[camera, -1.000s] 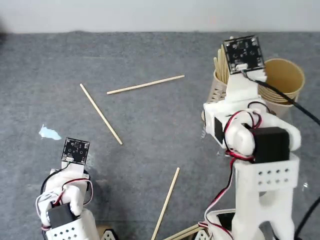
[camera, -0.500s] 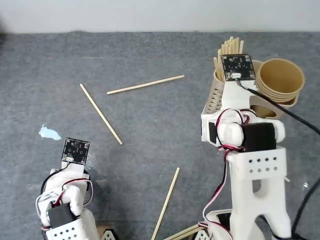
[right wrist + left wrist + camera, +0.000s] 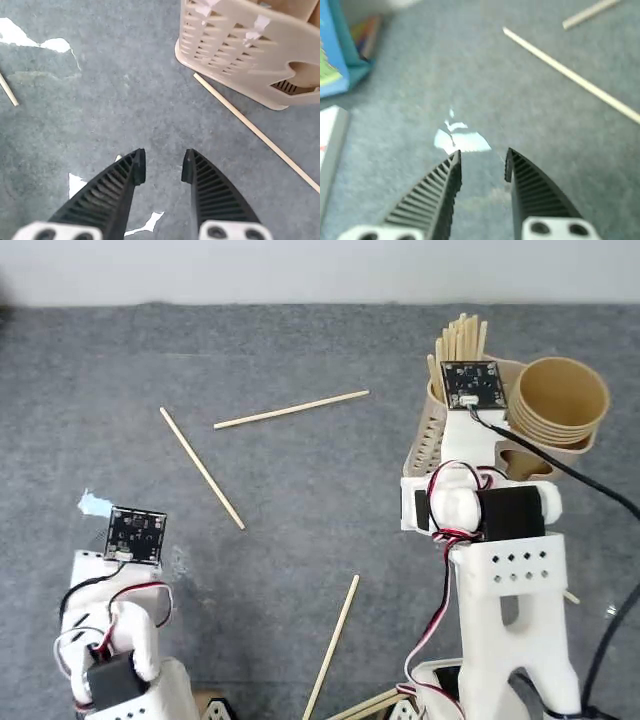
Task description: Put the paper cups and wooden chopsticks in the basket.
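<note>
A beige slatted basket (image 3: 432, 430) stands at the far right, holding upright wooden chopsticks (image 3: 460, 340) and a stack of brown paper cups (image 3: 556, 398). Loose chopsticks lie on the grey carpet: one slanted (image 3: 201, 468), one farther back (image 3: 290, 409), one near the front (image 3: 332, 645). My right arm (image 3: 472, 386) rises beside the basket. Its gripper (image 3: 161, 164) is open over bare carpet, close to the basket (image 3: 240, 50) and to a chopstick (image 3: 255, 132) lying along its foot. My left gripper (image 3: 482, 160) is open and empty, low over the carpet, short of the slanted chopstick (image 3: 570, 75).
A pale blue scrap (image 3: 462, 141) lies just beyond the left fingertips, seen from above at the left (image 3: 98, 505). White scraps (image 3: 30, 37) dot the carpet near the right gripper. A blue box (image 3: 335, 50) sits off to one side. Open carpet stretches between the arms.
The right arm has drawn back from above the basket toward its base, uncovering the cups. The left arm has swung slightly left and stretched forward.
</note>
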`<state>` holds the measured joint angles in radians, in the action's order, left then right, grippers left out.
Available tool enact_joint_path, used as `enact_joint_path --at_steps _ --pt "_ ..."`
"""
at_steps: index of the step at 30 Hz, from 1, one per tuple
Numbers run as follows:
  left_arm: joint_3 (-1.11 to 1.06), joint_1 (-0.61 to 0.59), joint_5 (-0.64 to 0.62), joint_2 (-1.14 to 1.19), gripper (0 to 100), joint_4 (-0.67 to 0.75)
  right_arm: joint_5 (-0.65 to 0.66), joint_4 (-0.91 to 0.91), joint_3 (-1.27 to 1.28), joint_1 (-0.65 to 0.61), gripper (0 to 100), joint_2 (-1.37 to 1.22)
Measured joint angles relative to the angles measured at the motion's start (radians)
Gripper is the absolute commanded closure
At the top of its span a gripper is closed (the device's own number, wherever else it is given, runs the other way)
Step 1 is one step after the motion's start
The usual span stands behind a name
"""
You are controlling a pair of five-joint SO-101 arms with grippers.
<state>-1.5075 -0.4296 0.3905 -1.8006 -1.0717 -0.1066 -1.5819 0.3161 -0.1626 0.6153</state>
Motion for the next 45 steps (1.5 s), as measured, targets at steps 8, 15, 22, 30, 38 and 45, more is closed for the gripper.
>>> enact_joint_path --at_steps 8,15,22,30,38,45 --pt "0.186 0.003 -0.091 -0.002 89 0.008 0.000 0.077 0.089 0.000 85.9 0.002" --pt "0.345 0.006 -0.092 0.147 89 -0.029 0.000 0.095 0.097 0.000 85.9 0.002" --pt "0.617 0.164 -0.052 0.571 89 -0.218 0.000 0.094 0.097 0.000 85.9 0.014" --pt "0.798 0.465 0.057 0.872 78 -0.407 0.000 0.020 0.097 0.003 85.7 0.327" --pt "0.806 0.689 0.060 1.022 78 -0.428 0.000 0.011 0.095 0.086 85.6 0.766" --pt "0.799 0.941 0.023 1.112 78 -0.428 0.000 0.011 0.095 0.092 85.5 0.901"
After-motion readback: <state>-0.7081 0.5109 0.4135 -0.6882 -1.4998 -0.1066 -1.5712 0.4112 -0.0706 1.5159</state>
